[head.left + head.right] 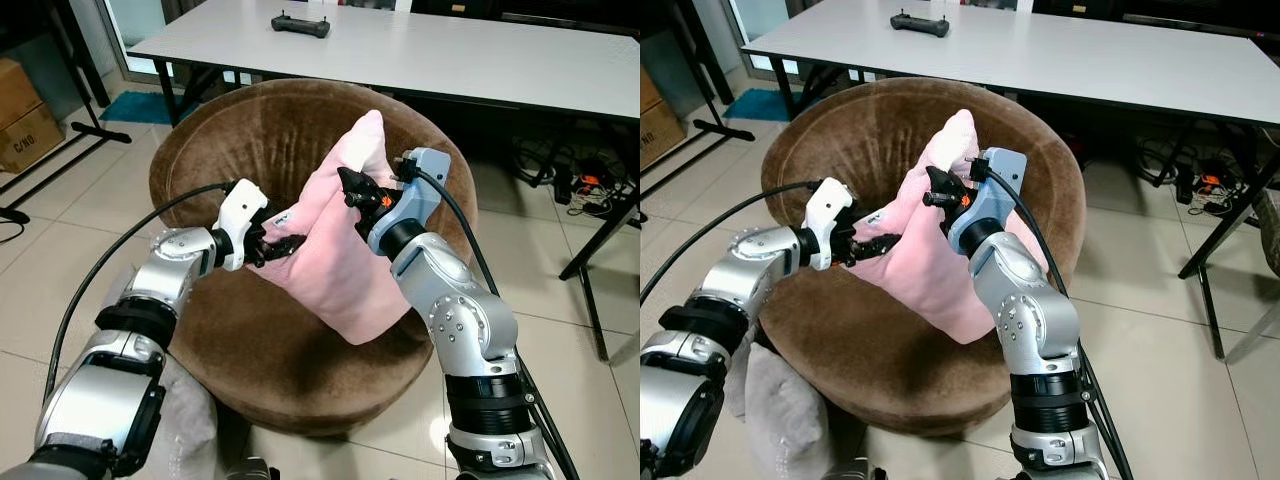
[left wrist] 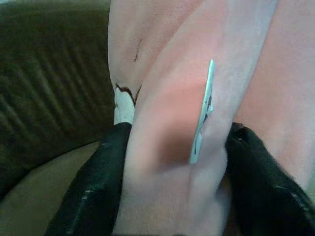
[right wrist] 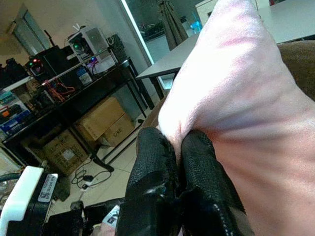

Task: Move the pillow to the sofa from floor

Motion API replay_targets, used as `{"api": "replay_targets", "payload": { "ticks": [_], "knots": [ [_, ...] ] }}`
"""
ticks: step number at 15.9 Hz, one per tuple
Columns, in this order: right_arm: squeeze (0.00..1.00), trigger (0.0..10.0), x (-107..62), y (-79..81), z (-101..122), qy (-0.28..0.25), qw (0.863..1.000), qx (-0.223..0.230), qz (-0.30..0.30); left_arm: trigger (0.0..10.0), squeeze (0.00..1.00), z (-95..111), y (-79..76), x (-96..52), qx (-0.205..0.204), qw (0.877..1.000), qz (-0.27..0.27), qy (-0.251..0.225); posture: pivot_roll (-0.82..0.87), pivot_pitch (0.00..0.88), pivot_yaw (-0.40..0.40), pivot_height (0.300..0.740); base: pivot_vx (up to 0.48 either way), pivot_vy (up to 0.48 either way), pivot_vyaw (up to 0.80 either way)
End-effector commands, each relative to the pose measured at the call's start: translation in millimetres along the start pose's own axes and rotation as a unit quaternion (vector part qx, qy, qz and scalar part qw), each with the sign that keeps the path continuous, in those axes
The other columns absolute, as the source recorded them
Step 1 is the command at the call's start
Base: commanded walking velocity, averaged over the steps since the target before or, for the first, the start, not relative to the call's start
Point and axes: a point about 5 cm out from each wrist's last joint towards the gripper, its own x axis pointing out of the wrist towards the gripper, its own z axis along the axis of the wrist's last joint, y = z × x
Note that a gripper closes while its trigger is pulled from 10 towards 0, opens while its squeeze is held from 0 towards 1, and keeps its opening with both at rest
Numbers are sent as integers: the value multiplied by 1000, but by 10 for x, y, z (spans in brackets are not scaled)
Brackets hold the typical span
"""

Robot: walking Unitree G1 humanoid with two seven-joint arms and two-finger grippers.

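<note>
Pink pillow (image 1: 340,250), off the floor and held tilted over the brown sofa (image 1: 200,150) seat, left gripper (image 1: 285,243) open around its side fold, right gripper (image 1: 352,186) pinching its upper edge; remaining, by judgement: lower, release.

left pincer (image 2: 174,182) | fingers (image 2: 91,189) open around pink pillow (image 2: 167,123) | brown sofa (image 2: 49,98) behind

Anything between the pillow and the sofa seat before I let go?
Nothing visible: the pink pillow already sits on the brown round sofa, with the left gripper open and right gripper shut on it.
</note>
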Motion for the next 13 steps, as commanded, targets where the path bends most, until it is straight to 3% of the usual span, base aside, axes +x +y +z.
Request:
{"api": "replay_targets", "payload": {
  "ticks": [1,13],
  "knots": [
    [0,10000,-6,156,262,-58,998,-3,39,0,0,-127,-17,-6,1,999,0,37,90,0,-14,740,0,0,0],
    [0,10000,-1,105,230,-52,998,1,26,0,0,-195,50,-56,14,998,34,46,91,0,-23,740,0,0,0]
  ]
}}
